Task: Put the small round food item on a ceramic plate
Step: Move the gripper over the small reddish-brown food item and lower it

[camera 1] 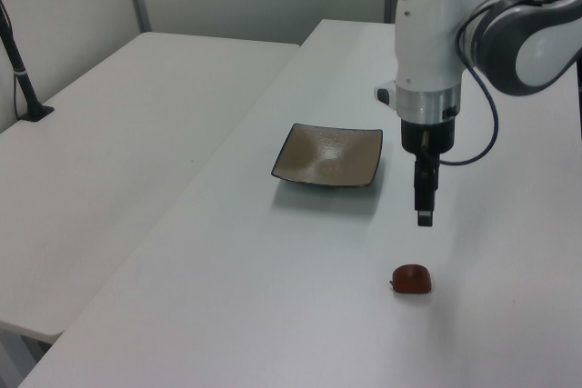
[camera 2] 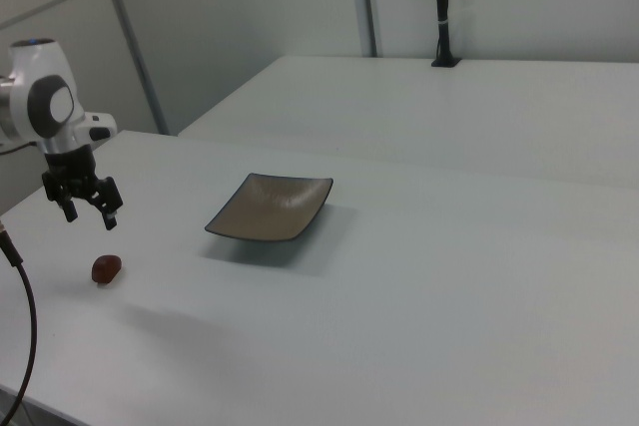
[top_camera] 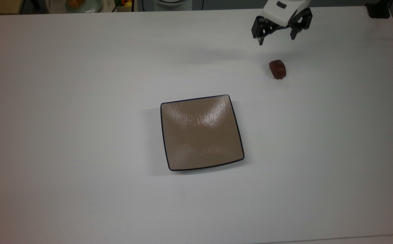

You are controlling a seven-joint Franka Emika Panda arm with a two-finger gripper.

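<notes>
1. Small round food item (top_camera: 277, 69): judged light, slick, perhaps soft; best pinched gently across its short sides.
2. Seen as a glossy reddish-brown, barrel-shaped lump on the white table (top_camera: 81, 101), well apart from the square tan plate (top_camera: 201, 133).
3. Gripper (top_camera: 275, 36) held above it, fingers spread, nothing grasped.

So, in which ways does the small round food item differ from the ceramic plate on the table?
The small round food item is a dark reddish-brown rounded lump; the ceramic plate is square, tan-brown, with a thin dark rim. The food item is far smaller than the plate. The food item lies close below the open gripper, while the plate lies apart, toward the top view's lower left. Both are glossy and rest on the white table.
</notes>
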